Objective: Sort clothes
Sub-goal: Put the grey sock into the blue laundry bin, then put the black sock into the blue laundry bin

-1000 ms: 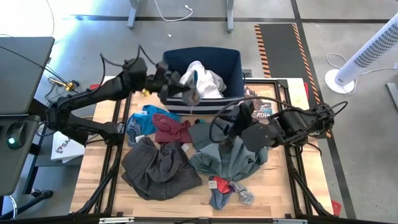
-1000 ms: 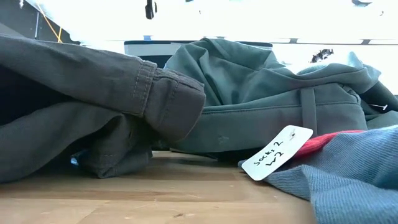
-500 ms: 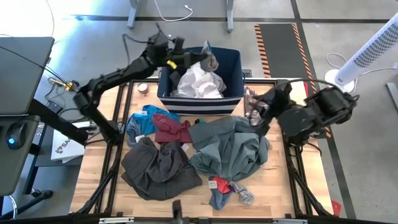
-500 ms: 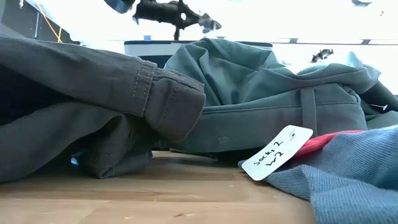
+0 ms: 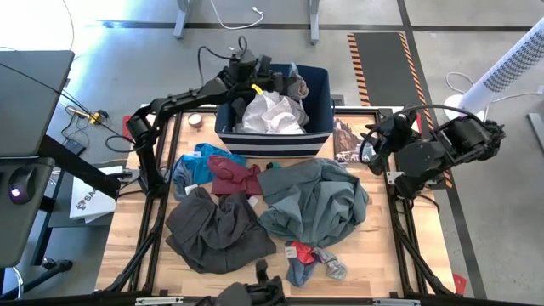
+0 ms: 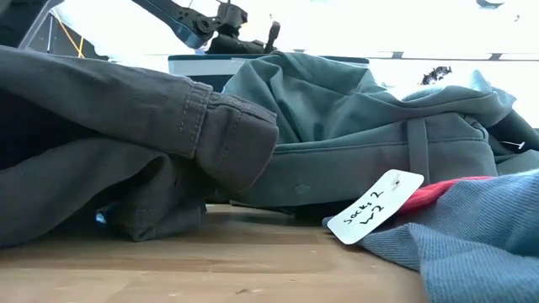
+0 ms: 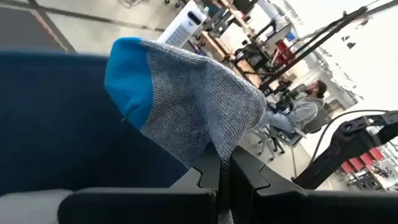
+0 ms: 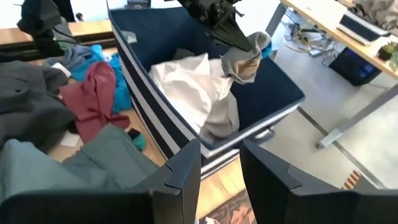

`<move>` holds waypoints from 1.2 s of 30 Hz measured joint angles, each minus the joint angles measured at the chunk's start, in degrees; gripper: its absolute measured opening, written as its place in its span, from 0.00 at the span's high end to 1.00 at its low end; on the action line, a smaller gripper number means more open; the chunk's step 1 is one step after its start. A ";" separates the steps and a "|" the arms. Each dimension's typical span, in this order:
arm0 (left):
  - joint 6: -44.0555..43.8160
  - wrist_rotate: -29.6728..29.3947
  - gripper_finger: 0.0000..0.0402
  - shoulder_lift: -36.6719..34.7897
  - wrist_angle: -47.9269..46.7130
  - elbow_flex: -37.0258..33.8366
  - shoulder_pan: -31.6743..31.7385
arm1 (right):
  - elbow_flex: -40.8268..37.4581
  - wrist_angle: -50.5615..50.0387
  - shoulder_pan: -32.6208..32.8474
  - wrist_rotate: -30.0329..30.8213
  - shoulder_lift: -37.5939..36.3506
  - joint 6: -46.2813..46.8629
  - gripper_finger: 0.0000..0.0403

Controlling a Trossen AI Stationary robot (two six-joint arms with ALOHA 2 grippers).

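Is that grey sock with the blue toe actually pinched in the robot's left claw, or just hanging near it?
Touching. In the left wrist view the sock runs down between the shut fingers of the left gripper, which clamp its lower end.

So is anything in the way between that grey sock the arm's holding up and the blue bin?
Nothing visible. The left gripper holds the grey sock shut in its fingers, directly over the open navy bin. Only the white garment and some grey clothing already lie inside, below it.
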 joint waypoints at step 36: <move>22.74 -20.34 0.61 -18.52 -10.25 0.17 -7.72 | -14.65 21.99 0.01 -13.73 -8.43 -3.98 0.73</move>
